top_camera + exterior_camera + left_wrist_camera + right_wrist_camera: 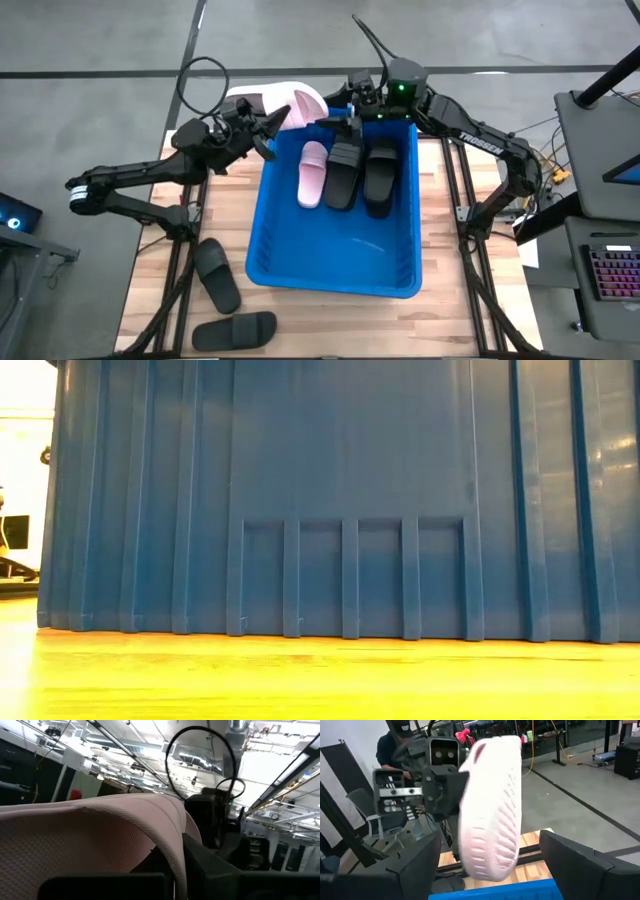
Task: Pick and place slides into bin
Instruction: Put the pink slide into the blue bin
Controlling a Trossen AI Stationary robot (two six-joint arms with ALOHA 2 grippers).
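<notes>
We count three slides inside the bin (268,215): one pink (313,173) and two black (362,172). Two more black slides (228,305) lie on the table beside the bin. Our left gripper (268,127) pinches a second pink slide (283,101) over the bin's far rim, facing our right gripper (345,122), fingers spread wide.

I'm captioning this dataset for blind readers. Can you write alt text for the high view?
The left gripper, shut, holds a pale pink slide at the far end of the blue bin, facing the open right gripper. The bin holds one pink slide and two black ones; two more black slides lie on the table.
</notes>
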